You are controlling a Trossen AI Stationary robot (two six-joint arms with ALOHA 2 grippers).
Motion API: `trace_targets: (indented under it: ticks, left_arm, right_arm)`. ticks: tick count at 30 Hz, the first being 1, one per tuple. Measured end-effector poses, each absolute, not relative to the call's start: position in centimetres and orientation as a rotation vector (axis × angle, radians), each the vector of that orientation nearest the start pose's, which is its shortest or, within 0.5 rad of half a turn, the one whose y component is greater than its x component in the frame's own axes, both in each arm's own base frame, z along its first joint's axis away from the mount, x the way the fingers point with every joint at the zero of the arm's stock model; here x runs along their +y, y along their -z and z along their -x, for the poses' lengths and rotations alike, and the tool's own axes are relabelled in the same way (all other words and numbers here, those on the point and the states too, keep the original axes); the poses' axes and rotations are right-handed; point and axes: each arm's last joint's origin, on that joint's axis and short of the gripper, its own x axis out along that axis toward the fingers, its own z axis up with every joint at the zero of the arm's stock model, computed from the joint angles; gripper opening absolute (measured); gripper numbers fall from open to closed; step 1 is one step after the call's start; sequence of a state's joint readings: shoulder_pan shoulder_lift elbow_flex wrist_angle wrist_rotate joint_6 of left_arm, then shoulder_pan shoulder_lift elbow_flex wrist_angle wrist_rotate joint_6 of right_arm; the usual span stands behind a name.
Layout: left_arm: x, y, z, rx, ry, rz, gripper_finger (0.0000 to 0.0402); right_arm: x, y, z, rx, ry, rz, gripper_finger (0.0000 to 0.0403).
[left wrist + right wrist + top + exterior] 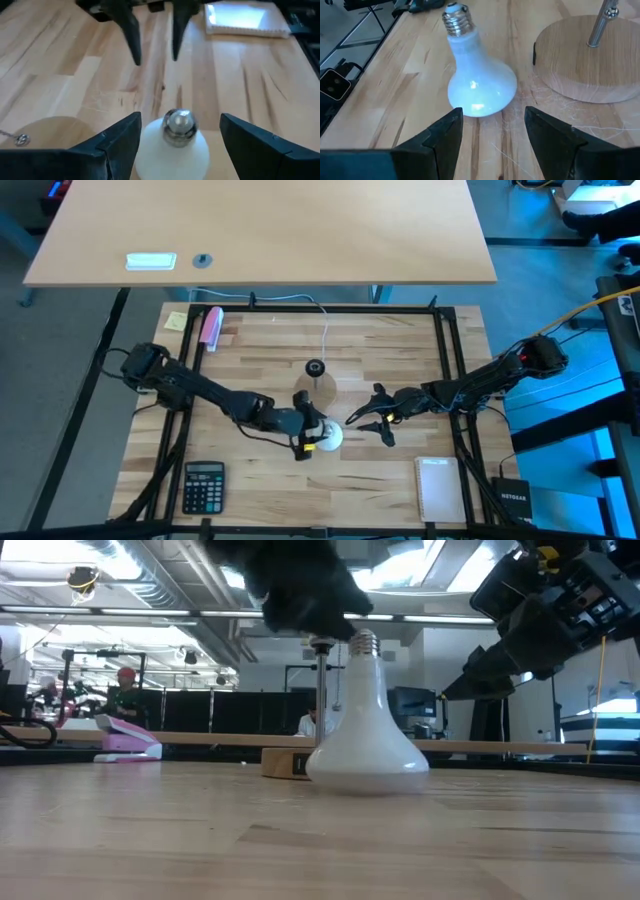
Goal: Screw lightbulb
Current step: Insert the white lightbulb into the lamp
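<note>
The white lightbulb (367, 735) stands on the table on its round face, its silvery screw base (364, 642) up. It also shows in the high view (329, 437). My left gripper (180, 119) is open, one finger on either side of the bulb's neck, with a gap showing at both fingers; it comes from the table's left (312, 432). My right gripper (492, 112) is open and empty, a little to the bulb's right (367, 430), pointing at it.
The round wooden lamp base (315, 392) with its metal post (320, 700) and socket stands just behind the bulb. A calculator (203, 485) lies at the front left, a notebook (440, 488) at the front right, and a pink object (211, 327) at the back left.
</note>
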State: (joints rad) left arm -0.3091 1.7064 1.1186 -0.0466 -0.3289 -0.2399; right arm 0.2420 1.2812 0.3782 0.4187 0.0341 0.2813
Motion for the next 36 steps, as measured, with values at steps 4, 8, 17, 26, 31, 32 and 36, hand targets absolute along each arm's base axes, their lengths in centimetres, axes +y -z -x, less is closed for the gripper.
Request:
trace_targets:
  ticks: [4, 8, 17, 26, 31, 32, 36]
  left_arm:
    - [-9.4, -24.0, -37.2, 0.693, -0.107, 0.043, 0.0260]
    - [-8.5, -24.5, -38.5, 0.788, -0.095, 0.116, 0.0260]
    - [-9.1, -22.8, -39.7, 0.910, -0.020, 0.158, 0.0260]
    - [-8.7, -22.7, -40.1, 0.884, -0.041, 0.148, 0.0241]
    - [-8.6, -22.7, -40.1, 0.882, -0.041, 0.144, 0.0193]
    - [-8.6, -22.7, -40.1, 0.882, -0.041, 0.144, 0.0182]
    - [-8.6, -22.6, -40.0, 0.894, -0.039, 0.132, 0.0136]
  right_arm:
    - [5.4, -15.6, -22.3, 0.507, -0.139, -0.210, 0.0218]
    - [5.5, -15.6, -22.2, 0.511, -0.158, -0.215, 0.0218]
    - [5.5, -15.6, -22.2, 0.518, -0.159, -0.214, 0.0218]
    - [5.5, -15.6, -22.2, 0.519, -0.159, -0.214, 0.0218]
    - [5.5, -15.6, -22.2, 0.519, -0.159, -0.214, 0.0218]
    - [5.5, -15.5, -22.2, 0.519, -0.159, -0.214, 0.0218]
    - [5.5, -15.6, -22.2, 0.520, -0.159, -0.214, 0.0218]
